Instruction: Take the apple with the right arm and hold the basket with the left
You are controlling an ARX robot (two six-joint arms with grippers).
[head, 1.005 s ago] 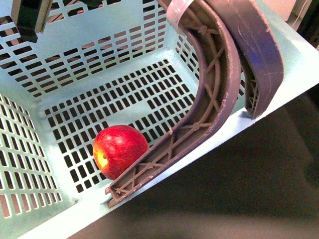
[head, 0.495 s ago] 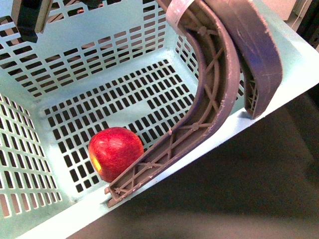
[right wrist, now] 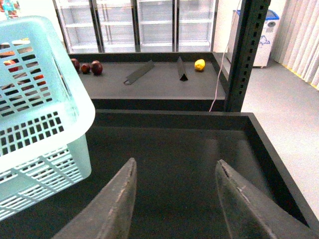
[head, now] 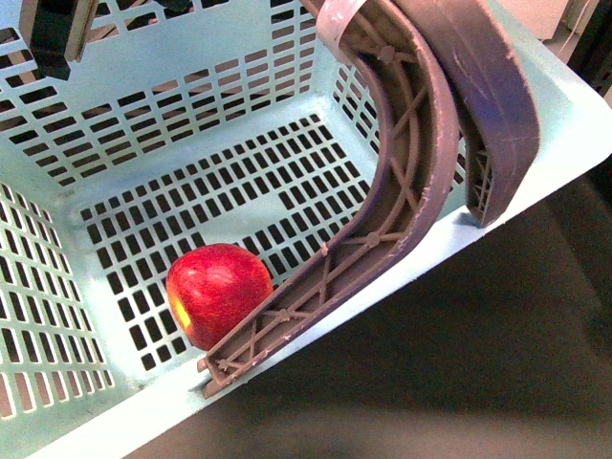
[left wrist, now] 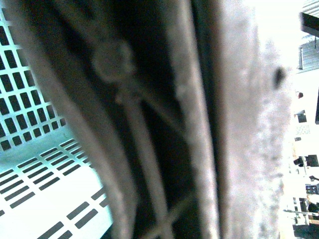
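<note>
The red apple (head: 218,290) lies on the slotted floor of the mint-green basket (head: 172,115), against the foot of a ribbed brown handle (head: 402,191). The basket is tilted in the front view. Blurred and very close, that handle (left wrist: 149,124) fills the left wrist view; my left gripper is shut on it, its fingers hidden. My right gripper (right wrist: 175,167) stands open over a dark tray floor, nothing between its fingers (right wrist: 122,199). A corner of the basket (right wrist: 45,124) shows beside it, apart from the fingers.
A dark walled tray (right wrist: 259,139) lies under my right gripper. Beyond it a black shelf carries dark maroon fruits (right wrist: 92,66), a small lemon (right wrist: 200,64) and two dark wedges (right wrist: 182,69). A dark upright post (right wrist: 246,55) stands close by. Glass-door fridges line the back.
The apple has rolled a little to the left across the basket floor, and the basket has shifted slightly in the front view.
</note>
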